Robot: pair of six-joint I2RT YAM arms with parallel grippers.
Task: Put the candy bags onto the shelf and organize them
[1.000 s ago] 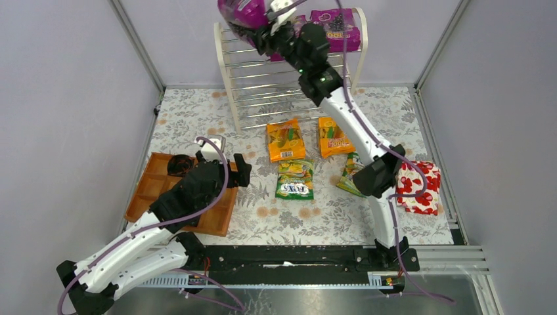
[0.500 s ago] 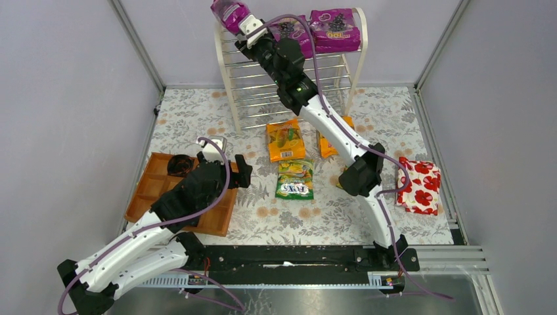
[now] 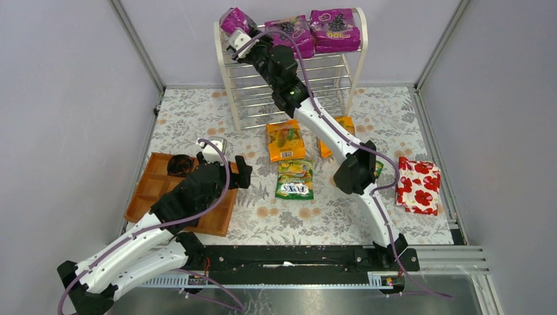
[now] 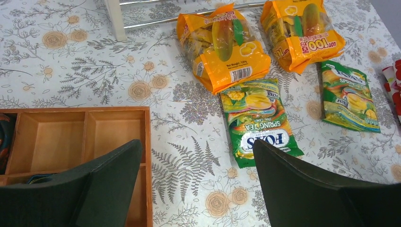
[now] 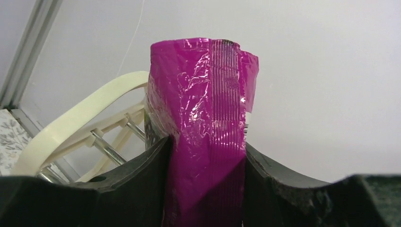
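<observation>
Jaws of the right gripper [image 5: 205, 147] were clamped on a purple candy bag [image 5: 203, 94], holding it upright over the left corner of the shelf [image 3: 225, 72], beside two purple bags [image 3: 289, 33] lying on the top tier. Released so near the side panel, the glossy bag could topple off the end or slip between the rods. The left gripper [image 4: 196, 151] hung spread and empty over the table [image 4: 71, 71], where the orange bags [image 4: 222, 42] and green bags [image 4: 257, 120] lay waiting.

Plain grey walls [image 3: 66, 98] left, far, right. Floral-print cloth [image 3: 190, 118] over table. Aluminium posts [image 3: 135, 42] at far corners. Even light.
</observation>
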